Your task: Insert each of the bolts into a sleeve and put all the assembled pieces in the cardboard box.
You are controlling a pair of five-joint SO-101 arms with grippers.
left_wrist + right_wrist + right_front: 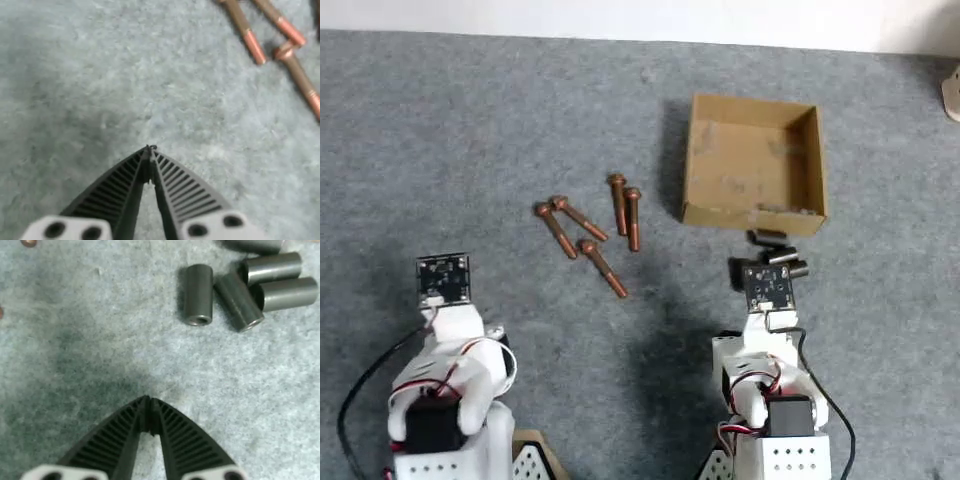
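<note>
Several copper bolts [602, 267] lie loose on the grey carpet in the middle of the high view, left of the open cardboard box [692, 160]. Several dark metal sleeves [778, 256] lie just in front of the box. In the right wrist view the sleeves [198, 295] lie on their sides in a cluster, a short way ahead of my right gripper [148, 400], which is shut and holds nothing. My left gripper [150, 149] is shut and hangs over bare carpet, with three bolts [300, 75] ahead and off to one side.
Both arms stand at the near edge, the left arm [450, 370] and the right arm [770, 390]. The right arm's camera board partly covers the sleeves from above. A pale object [952, 92] shows at the far right edge.
</note>
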